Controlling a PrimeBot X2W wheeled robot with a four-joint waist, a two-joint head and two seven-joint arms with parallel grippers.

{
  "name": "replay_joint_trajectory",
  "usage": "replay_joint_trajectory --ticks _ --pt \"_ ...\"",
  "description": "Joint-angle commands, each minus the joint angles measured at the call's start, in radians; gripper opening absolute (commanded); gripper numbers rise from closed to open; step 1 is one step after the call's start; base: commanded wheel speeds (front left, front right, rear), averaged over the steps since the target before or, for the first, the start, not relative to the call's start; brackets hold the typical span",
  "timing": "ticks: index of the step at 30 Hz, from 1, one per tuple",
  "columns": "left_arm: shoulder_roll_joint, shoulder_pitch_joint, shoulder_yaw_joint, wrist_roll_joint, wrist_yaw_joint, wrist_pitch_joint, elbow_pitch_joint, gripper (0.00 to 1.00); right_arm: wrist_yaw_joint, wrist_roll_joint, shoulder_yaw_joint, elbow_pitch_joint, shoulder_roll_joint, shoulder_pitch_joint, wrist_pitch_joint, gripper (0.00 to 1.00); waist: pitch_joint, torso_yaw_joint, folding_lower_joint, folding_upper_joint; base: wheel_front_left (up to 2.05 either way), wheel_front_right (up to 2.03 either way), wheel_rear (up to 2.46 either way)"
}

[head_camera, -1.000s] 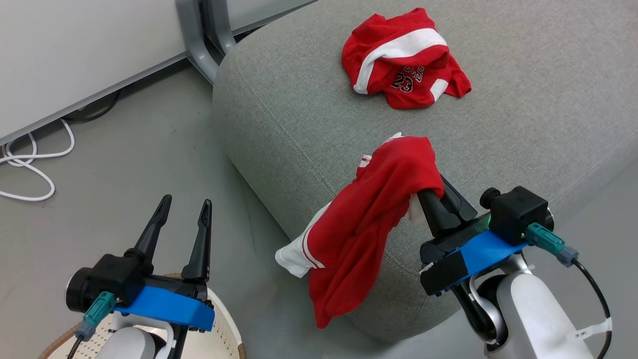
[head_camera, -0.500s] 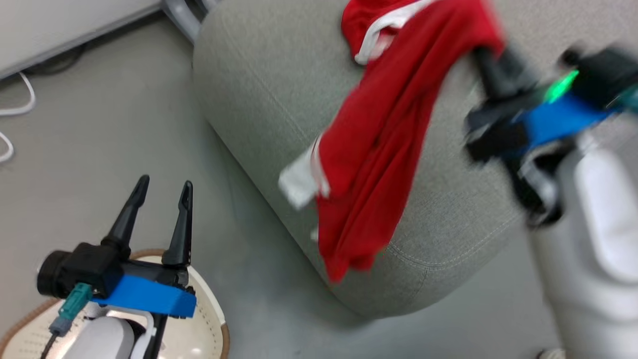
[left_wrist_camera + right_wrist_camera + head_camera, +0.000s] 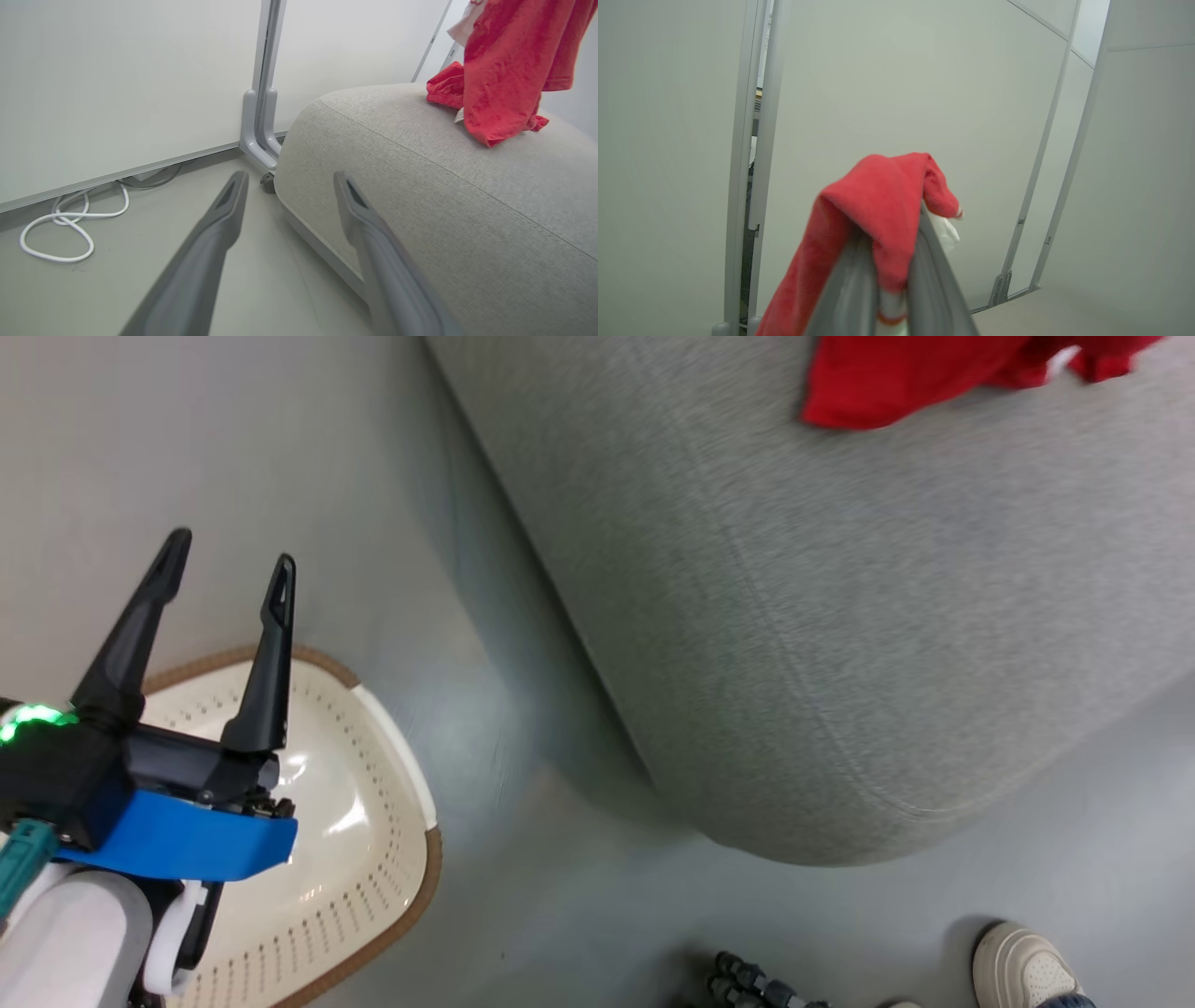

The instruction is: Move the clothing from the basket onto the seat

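Step in hand: setting the second piece down. The right gripper [image 3: 891,233] is clenched on a red shirt [image 3: 873,196], cloth draped over both fingers and hanging below them. In the left wrist view the shirt hangs over the seat [image 3: 420,196], its lower end touching or just above the top, just beside another red garment [image 3: 441,86] lying farther in. The left gripper [image 3: 231,551] is released, jaws spread, nothing in it, hovering over the basket [image 3: 425,821] on the near-left floor. What shows of the basket looks empty; the arm hides the rest. Head view is blurred, with red cloth at its far-right edge; cannot tell which piece. Next move, my guess: lower the right arm so more cloth rests on the seat, well in from the rounded edge, then let go and pull clear. Around: white cable [image 3: 60,228] and partition foot [image 3: 261,144] on the far-left floor, a shoe [image 3: 1022,971] near right by the seat corner. Nothing blocks the drop. Risks: the shirt could slide off the edge or snag on the fingers.
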Motion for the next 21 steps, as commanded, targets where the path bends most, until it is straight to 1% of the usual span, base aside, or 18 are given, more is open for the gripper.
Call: replay_joint_trajectory --ticks 1,4,6,9,12,13,14,15,18,21 --pt "0.010 -0.031 0.006 0.011 0.005 0.009 -0.026 1.00 0.000 -0.010 -0.037 0.027 -0.025 -0.035 -0.004 0.00 0.088 0.074 -0.0004 0.0000 0.00 0.00 0.00" --pt "0.023 -0.042 0.007 0.023 0.009 0.022 -0.070 1.00 0.000 -0.022 -0.102 0.098 -0.029 -0.054 -0.017 0.00 0.131 0.093 -0.0004 0.0000 0.00 0.00 0.00" --pt "0.024 -0.051 0.003 0.029 0.011 0.026 -0.091 1.00 0.000 -0.042 -0.132 0.149 -0.024 -0.031 -0.033 0.00 0.151 0.105 -0.0004 0.0000 0.00 0.00 0.00" --pt "0.018 -0.046 0.007 0.026 0.018 0.013 -0.089 1.00 0.000 -0.091 -0.132 0.246 0.001 0.037 -0.059 0.00 0.160 0.120 -0.0004 0.0000 0.00 0.00 0.00" --pt "0.014 -0.036 0.003 0.019 0.013 -0.001 -0.076 1.00 0.000 -0.123 -0.149 0.348 0.015 0.080 -0.073 0.00 0.154 0.134 -0.0004 0.0000 0.00 0.00 0.00" --pt "0.009 -0.038 0.001 0.017 0.011 -0.007 -0.070 1.00 0.000 -0.134 -0.153 0.382 0.019 0.095 -0.074 0.17 0.148 0.140 -0.0004 0.0000 0.00 0.00 0.00" --pt "0.004 -0.042 0.000 0.014 0.010 -0.015 -0.062 1.00 0.000 -0.153 -0.144 0.411 0.021 0.114 -0.073 0.48 0.141 0.146 -0.0004 0.0000 0.00 0.00 0.00" --pt "-0.004 -0.048 0.000 0.011 0.008 -0.024 -0.055 1.00 0.000 -0.165 -0.133 0.435 0.019 0.130 -0.074 1.00 0.132 0.152 -0.0004 0.0000 0.00 0.00 0.00" --pt "-0.028 -0.062 -0.012 0.002 0.004 -0.049 -0.022 1.00 0.000 -0.175 -0.127 0.487 0.017 0.160 -0.091 1.00 0.095 0.171 -0.0004 0.0000 0.00 0.00 0.00" --pt "-0.061 -0.067 -0.029 -0.010 -0.006 -0.082 0.034 1.00 0.000 -0.204 -0.111 0.510 -0.003 0.198 -0.118 1.00 0.037 0.195 -0.0004 0.0000 0.00 0.00 0.00"
